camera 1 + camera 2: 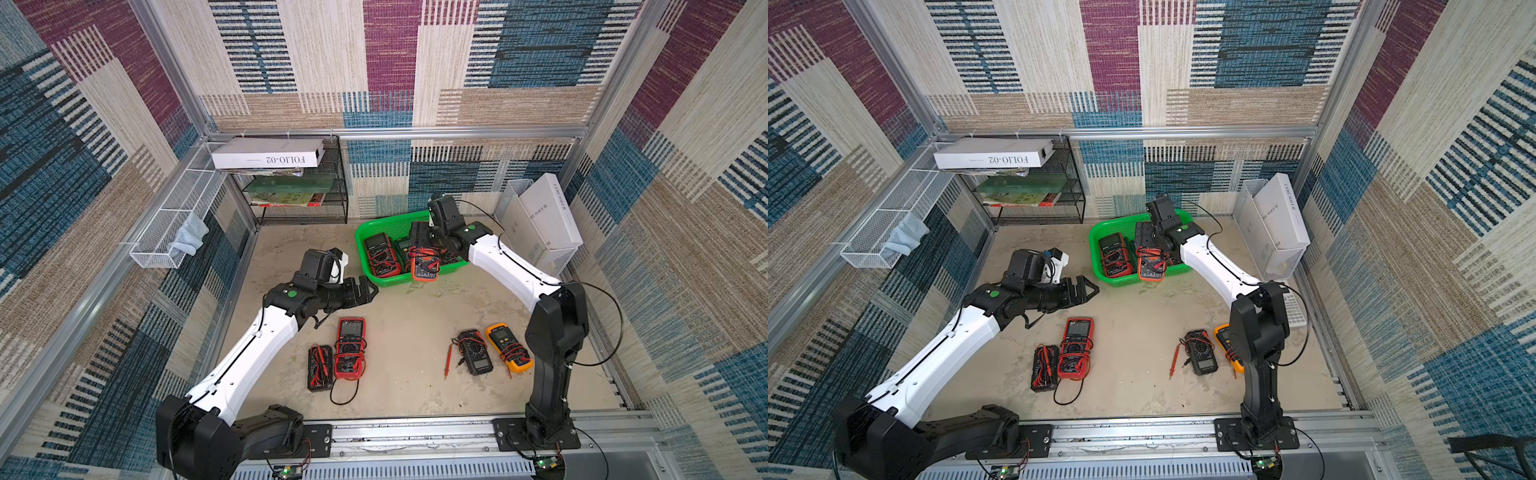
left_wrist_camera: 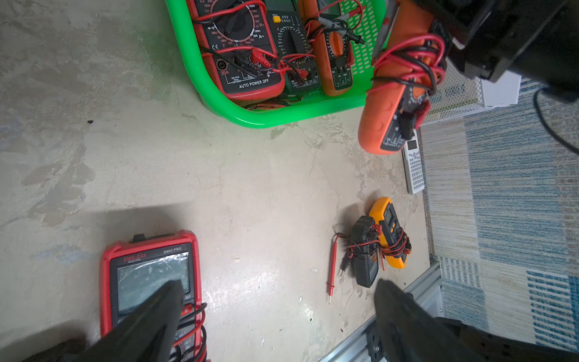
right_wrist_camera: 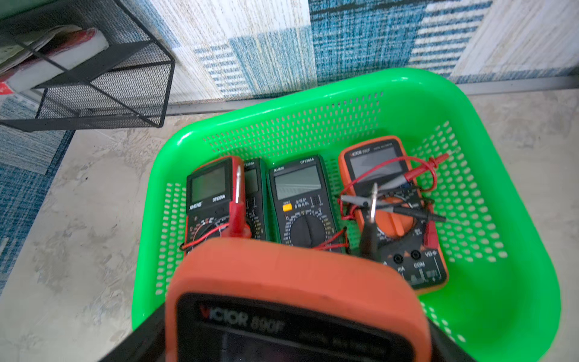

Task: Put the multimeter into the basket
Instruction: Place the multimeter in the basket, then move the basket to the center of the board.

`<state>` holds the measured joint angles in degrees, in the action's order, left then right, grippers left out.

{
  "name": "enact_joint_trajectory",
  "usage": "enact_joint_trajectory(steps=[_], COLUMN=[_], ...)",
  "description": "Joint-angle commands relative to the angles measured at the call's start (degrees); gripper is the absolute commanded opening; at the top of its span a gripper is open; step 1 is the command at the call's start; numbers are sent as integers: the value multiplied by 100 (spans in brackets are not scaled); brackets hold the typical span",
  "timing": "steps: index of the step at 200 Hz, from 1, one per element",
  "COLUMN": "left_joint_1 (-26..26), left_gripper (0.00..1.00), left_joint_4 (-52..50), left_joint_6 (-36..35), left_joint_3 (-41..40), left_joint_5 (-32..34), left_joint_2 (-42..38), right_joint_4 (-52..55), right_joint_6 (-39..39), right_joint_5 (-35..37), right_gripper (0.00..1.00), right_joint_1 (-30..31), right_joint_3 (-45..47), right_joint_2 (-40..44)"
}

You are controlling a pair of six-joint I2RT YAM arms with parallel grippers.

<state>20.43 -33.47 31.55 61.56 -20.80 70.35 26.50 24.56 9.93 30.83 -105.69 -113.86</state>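
The bright green basket [image 1: 360, 245] [image 1: 1094, 249] [image 2: 266, 120] [image 3: 313, 103] stands at the back of the table. Several multimeters lie in it: a red-black one [image 3: 213, 194], a dark green one [image 3: 300, 200] and an orange one [image 3: 391, 213]. My right gripper [image 1: 423, 258] [image 3: 294, 344] is shut on another orange multimeter [image 1: 424, 268] [image 1: 1151, 269] [image 2: 394, 103] wrapped in red and black leads. It hangs tilted above the basket's near rim. My left gripper [image 1: 365, 291] [image 2: 279, 291] stands open and empty over the table, above a red multimeter [image 1: 350, 349] [image 2: 150, 275].
On the table lie a black multimeter [image 1: 320, 368], another black one [image 1: 476, 353] with a loose red probe [image 1: 449, 359], and a yellow one [image 1: 509, 347]. A black mesh rack [image 1: 299, 183], a white wire basket [image 1: 174, 220], a white file holder [image 1: 540, 220] and a calculator [image 2: 413, 166] line the edges.
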Motion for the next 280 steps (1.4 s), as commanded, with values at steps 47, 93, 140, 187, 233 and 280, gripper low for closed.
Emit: enact_joint_trajectory(steps=[47, 93, 140, 187, 233, 280], left_joint_1=[49, 67, 78, 92, 113, 167], left_gripper=[100, 100, 100, 100, 100, 100], left_joint_4=[10, -87, -106, -87, -59, -10], left_joint_6=[-44, -70, -125, -149, -142, -99], left_joint_3=[4, 75, 57, 117, 58, 7], left_joint_5=[-113, -174, -196, -249, -279, -276], left_joint_2=[-2, 35, 47, 126, 114, 113], right_joint_4=[-93, 101, 135, 140, 33, -179], right_joint_6=[-770, -891, -944, -1084, -985, -730], right_joint_5=[31, -34, -108, -9, 79, 53], right_gripper=[69, 69, 69, 70, 71, 76], right_joint_1=[-135, -173, -216, -74, 91, 208], right_joint_3=[-2037, -2955, -3026, -2514, -1797, -1050], right_joint_2=[-1712, -2616, -2871, -2744, -2447, -2094])
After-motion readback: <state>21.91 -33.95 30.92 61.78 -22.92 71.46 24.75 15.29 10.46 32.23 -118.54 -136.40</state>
